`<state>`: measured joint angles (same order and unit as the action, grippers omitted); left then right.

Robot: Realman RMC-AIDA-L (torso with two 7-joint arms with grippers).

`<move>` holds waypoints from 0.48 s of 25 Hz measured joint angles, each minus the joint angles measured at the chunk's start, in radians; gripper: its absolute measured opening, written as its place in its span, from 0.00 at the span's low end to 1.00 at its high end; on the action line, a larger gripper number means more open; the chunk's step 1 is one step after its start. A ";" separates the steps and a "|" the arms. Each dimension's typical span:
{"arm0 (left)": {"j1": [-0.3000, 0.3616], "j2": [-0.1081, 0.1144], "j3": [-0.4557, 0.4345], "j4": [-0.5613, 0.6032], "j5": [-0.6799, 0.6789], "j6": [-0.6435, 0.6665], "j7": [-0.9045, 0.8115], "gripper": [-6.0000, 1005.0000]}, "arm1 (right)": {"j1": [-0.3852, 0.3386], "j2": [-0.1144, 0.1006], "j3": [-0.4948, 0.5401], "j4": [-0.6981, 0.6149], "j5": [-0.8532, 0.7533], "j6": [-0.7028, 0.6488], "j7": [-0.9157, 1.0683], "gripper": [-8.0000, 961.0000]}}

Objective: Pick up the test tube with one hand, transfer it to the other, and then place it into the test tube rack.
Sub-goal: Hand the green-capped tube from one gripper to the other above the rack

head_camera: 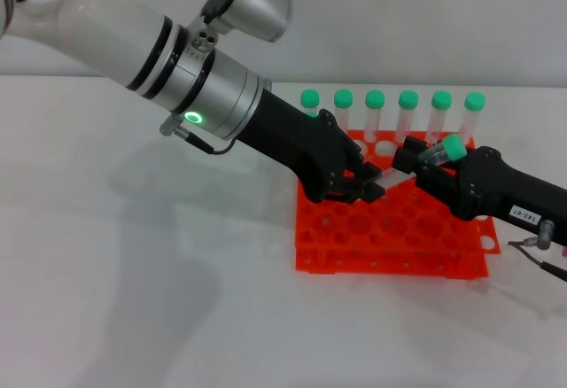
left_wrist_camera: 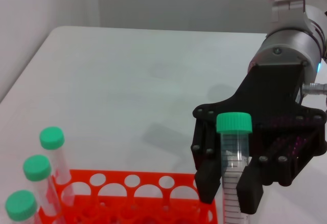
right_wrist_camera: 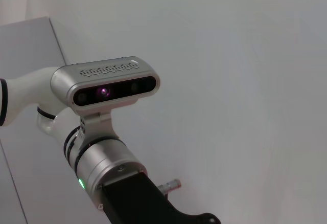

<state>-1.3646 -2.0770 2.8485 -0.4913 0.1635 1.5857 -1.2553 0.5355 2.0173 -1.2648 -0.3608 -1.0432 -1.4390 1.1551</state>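
- White tabletop (head_camera: 133, 255) runs under everything, with a pale wall behind it.
- Sitting on that table is the test tube rack (head_camera: 390, 228), bright orange-red, with a grid of round holes; it also shows in the left wrist view (left_wrist_camera: 127, 198).
- Six green-capped spare tubes (head_camera: 375, 109) stand upright in a row along the rack's far edge; three of them (left_wrist_camera: 38, 175) appear in the left wrist view.
- Over the rack, the two arms meet, and the test tube (head_camera: 423, 165) lies tilted between them, well clear of the holes, green cap toward the right side.
- The right gripper (head_camera: 432, 168), the one with the small white label, is closing its fingers around the tube just below the cap; the left wrist view shows this plainly, with a black finger (left_wrist_camera: 207, 180) on each side of the clear tube (left_wrist_camera: 234, 162).
- The left gripper (head_camera: 368, 182), on the arm with the green glowing ring, is at the tube's tapered end. Its fingers are closed on it.
- From the right wrist view, only the left arm (right_wrist_camera: 110, 170) and its wrist camera are seen against the wall.
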 joint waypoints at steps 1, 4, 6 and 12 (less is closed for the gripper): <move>0.001 0.000 0.000 -0.002 -0.001 0.000 0.000 0.20 | 0.000 0.000 0.000 0.000 0.000 0.000 0.000 0.35; 0.003 0.000 0.000 -0.003 -0.005 -0.007 0.001 0.20 | 0.000 -0.002 0.000 0.003 0.000 0.001 -0.003 0.24; 0.006 0.000 0.000 -0.004 -0.006 -0.020 0.002 0.20 | -0.001 -0.003 0.000 0.004 0.001 0.001 -0.006 0.24; 0.010 0.000 0.000 0.002 -0.009 -0.061 -0.003 0.20 | -0.002 -0.002 -0.002 0.005 0.002 0.001 -0.008 0.22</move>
<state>-1.3547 -2.0768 2.8482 -0.4894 0.1548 1.5245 -1.2588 0.5338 2.0156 -1.2667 -0.3558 -1.0415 -1.4378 1.1473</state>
